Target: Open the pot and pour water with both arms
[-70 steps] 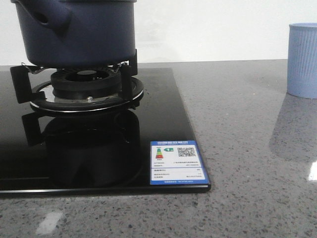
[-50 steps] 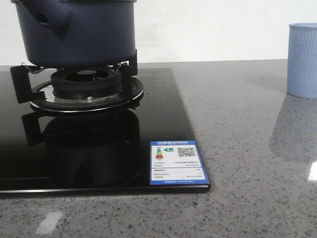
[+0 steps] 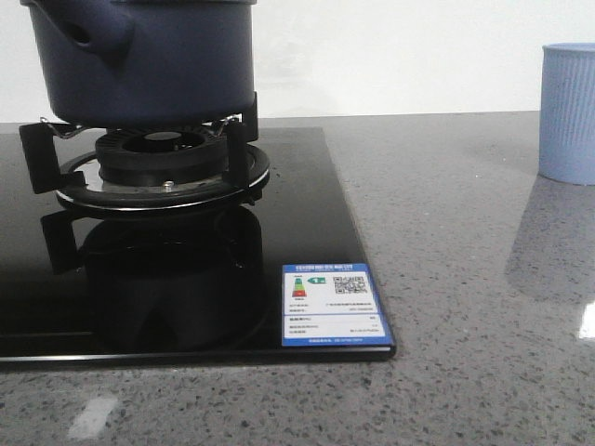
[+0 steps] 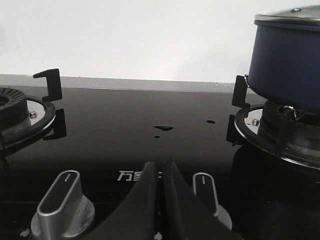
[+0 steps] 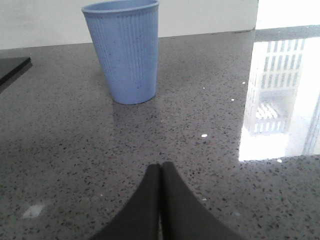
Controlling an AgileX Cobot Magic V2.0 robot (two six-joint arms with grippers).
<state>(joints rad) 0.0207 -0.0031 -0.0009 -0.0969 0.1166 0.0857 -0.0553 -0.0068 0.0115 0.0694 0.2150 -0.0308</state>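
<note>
The dark navy pot [image 3: 149,60] stands on the burner grate [image 3: 139,163] of the black glass hob, its stubby handle [image 3: 93,28] pointing toward the front left. In the left wrist view the pot [image 4: 290,60] carries a steel lid [image 4: 290,17]. My left gripper [image 4: 161,165] is shut and empty, low over the hob's front between two knobs, well short of the pot. My right gripper [image 5: 161,166] is shut and empty above the grey counter, some way before the light blue ribbed cup [image 5: 125,50]. Neither arm shows in the front view.
Two silver knobs [image 4: 62,202] [image 4: 206,192] flank the left gripper. A second burner [image 4: 20,117] sits on the hob's other side. Water drops [image 4: 163,128] lie on the glass. The cup [image 3: 569,111] stands at the counter's back right. A blue-and-white energy label [image 3: 333,305] marks the hob's front corner.
</note>
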